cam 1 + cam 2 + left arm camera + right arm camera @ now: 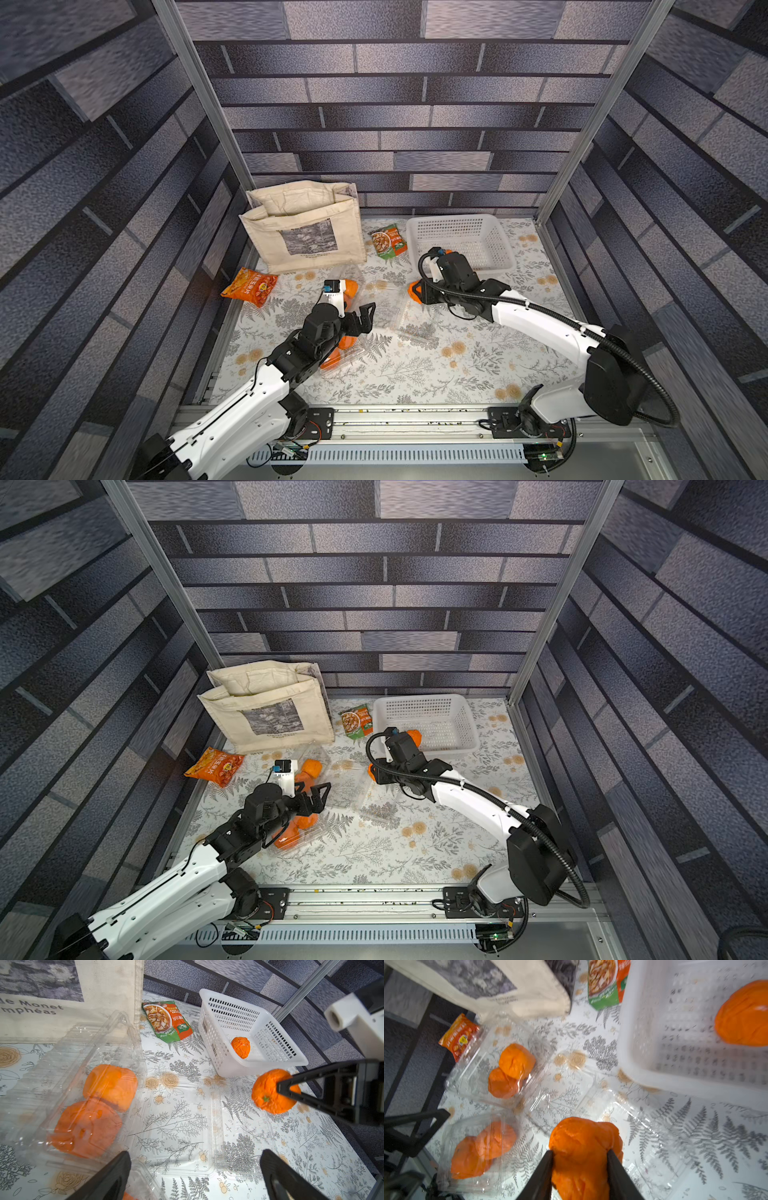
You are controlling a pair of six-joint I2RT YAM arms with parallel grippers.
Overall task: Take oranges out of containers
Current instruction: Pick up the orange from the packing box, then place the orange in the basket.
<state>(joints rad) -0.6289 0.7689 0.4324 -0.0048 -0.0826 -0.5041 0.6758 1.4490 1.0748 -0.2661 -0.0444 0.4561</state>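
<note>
My right gripper (pixel 579 1152) is shut on an orange (pixel 583 1147), which it holds over the open, empty clear container (pixel 566 1093), short of the white basket. In both top views this orange (pixel 412 289) (pixel 371 772) shows under the right wrist. Another orange (pixel 240 1047) lies in the basket. Two closed containers (pixel 496 1068) (pixel 477 1147) hold two oranges each. My left gripper (pixel 195 1155) is open above the near end of the empty container (pixel 182 1118), with nothing between its fingers (pixel 368 308).
The white perforated basket (pixel 457 218) stands at the back right. A beige cloth bag (pixel 303 224) stands at the back left, an orange snack packet (pixel 249 286) lies by the left edge, and a green and orange packet (pixel 388 241) lies between bag and basket.
</note>
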